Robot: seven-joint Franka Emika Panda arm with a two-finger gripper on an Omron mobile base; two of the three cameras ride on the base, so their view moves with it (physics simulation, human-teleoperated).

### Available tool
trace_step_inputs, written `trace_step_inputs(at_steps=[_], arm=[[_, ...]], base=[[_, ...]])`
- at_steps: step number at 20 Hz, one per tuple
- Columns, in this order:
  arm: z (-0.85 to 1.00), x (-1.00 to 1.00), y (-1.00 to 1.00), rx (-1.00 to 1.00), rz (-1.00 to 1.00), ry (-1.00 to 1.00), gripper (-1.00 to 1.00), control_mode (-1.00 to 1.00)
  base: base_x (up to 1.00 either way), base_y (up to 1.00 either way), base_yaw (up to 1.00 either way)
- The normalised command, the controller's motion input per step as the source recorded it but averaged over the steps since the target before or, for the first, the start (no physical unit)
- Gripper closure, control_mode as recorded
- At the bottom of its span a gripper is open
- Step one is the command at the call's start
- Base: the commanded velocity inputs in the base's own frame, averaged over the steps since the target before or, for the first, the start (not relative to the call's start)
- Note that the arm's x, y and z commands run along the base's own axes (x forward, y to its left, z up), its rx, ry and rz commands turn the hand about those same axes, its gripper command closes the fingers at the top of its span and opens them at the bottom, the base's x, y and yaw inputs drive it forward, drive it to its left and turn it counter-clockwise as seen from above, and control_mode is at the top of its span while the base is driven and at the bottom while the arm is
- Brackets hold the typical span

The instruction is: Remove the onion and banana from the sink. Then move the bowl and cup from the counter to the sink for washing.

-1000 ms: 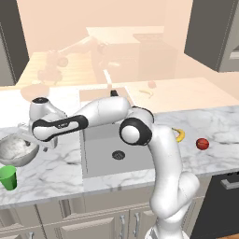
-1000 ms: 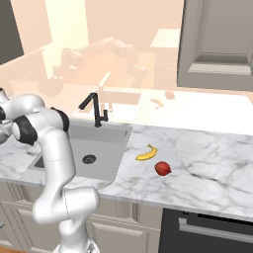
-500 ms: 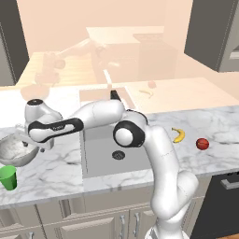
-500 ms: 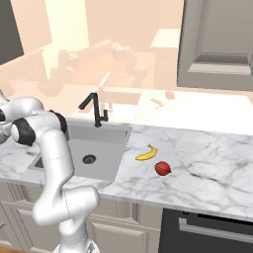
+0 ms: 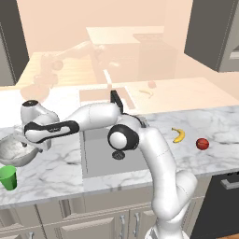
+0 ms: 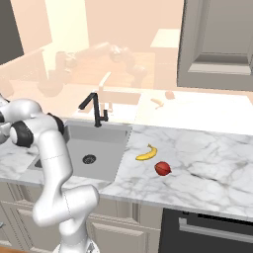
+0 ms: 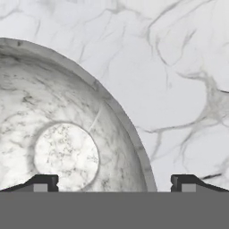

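With the small curved yellow banana (image 5: 178, 135) and glossy red onion (image 5: 202, 144) already out on the white marble counter (image 5: 219, 128) right of the grey recessed sink (image 5: 100, 156), the empty, wide-open hand (image 7: 114, 183) straddles the rim of the speckled grey-white bowl (image 7: 58, 134), which sits left of the sink near the green tumbler cup (image 5: 8, 177), both unmoved.

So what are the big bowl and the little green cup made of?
The bowl looks like polished stone or speckled metal: grey-white with dark flecks and veins, much like the marble counter beside it. The cup looks like plain plastic: flat bright green, no pattern. The render leaves both open.
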Motion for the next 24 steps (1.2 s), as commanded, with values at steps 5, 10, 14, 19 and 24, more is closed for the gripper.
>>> trace_step_inputs(at_steps=[5, 10, 14, 19, 24], arm=[[-0.12, 0.0, 0.0, -0.05, -0.08, 0.0, -1.0, -1.0], [-0.11, 0.0, 0.0, -0.02, -0.07, 0.0, -1.0, -1.0], [-0.09, 0.01, 0.0, 0.0, -0.07, 0.0, 1.0, -1.0], [-0.06, 0.0, 0.0, 0.0, -0.07, 0.0, 1.0, -1.0], [-0.02, 0.0, -0.03, 0.0, -0.06, 0.0, 1.0, -1.0]], base=[[0.0, 0.0, 0.0], [0.0, 0.0, 0.0], [0.0, 0.0, 0.0], [0.0, 0.0, 0.0], [0.0, 0.0, 0.0]])
